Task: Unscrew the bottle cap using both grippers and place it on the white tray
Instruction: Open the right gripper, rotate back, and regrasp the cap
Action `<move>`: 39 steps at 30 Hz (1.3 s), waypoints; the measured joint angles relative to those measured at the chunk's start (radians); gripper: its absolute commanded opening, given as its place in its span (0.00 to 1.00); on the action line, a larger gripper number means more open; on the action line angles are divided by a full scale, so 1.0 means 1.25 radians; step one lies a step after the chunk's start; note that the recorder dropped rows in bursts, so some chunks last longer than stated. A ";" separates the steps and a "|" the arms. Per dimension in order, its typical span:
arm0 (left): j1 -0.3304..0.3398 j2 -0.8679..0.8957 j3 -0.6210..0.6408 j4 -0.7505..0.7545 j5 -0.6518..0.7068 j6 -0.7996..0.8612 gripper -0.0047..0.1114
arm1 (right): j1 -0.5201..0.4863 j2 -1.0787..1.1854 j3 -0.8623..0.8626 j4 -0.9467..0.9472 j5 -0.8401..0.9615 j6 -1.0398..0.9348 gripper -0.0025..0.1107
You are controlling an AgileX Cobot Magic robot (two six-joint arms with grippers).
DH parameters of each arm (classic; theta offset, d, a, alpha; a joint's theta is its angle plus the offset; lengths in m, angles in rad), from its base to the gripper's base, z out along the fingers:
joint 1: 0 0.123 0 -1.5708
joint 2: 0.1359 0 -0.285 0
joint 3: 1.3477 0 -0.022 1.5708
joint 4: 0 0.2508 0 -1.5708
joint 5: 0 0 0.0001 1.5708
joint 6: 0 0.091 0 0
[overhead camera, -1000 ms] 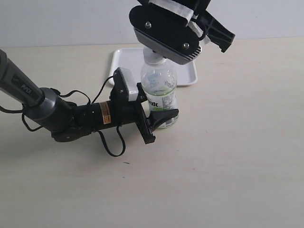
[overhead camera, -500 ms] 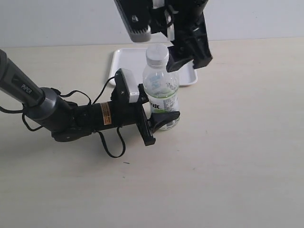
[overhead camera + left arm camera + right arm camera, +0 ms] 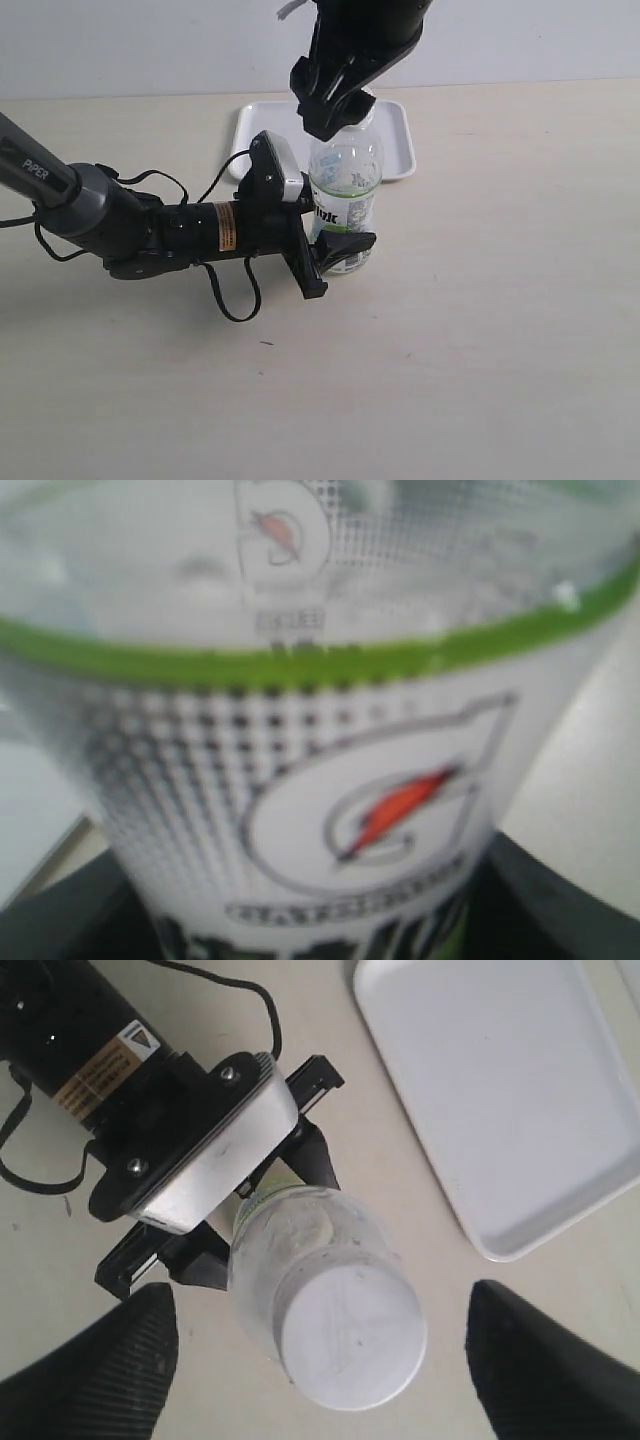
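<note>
Clamping bottle (image 3: 346, 178), left fingers (image 3: 344, 244)

A pale beige table (image 3: 480, 330) with a faint wood grain fills nearly the whole exterior view. Along the table's far edge rises a plain light grey wall (image 3: 150, 45), evenly toned. Light falls soft and diffuse on the tabletop, leaving only weak shadows. A tiny dark speck (image 3: 262, 343) marks the table's near half.

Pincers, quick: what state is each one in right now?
Left pincer: shut on the bottle, low on its body.
Right pincer: open, one finger on each side of the bottle cap, not touching it.
</note>
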 measured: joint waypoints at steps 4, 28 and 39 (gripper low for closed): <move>0.000 0.000 0.000 -0.002 0.000 0.000 0.04 | 0.000 0.000 0.000 -0.012 -0.013 0.036 0.69; 0.000 0.000 0.000 -0.010 0.002 0.000 0.04 | 0.000 0.000 0.006 -0.039 -0.008 0.309 0.69; 0.000 0.000 0.000 -0.011 0.002 0.000 0.04 | 0.000 0.004 0.008 -0.039 0.000 0.314 0.54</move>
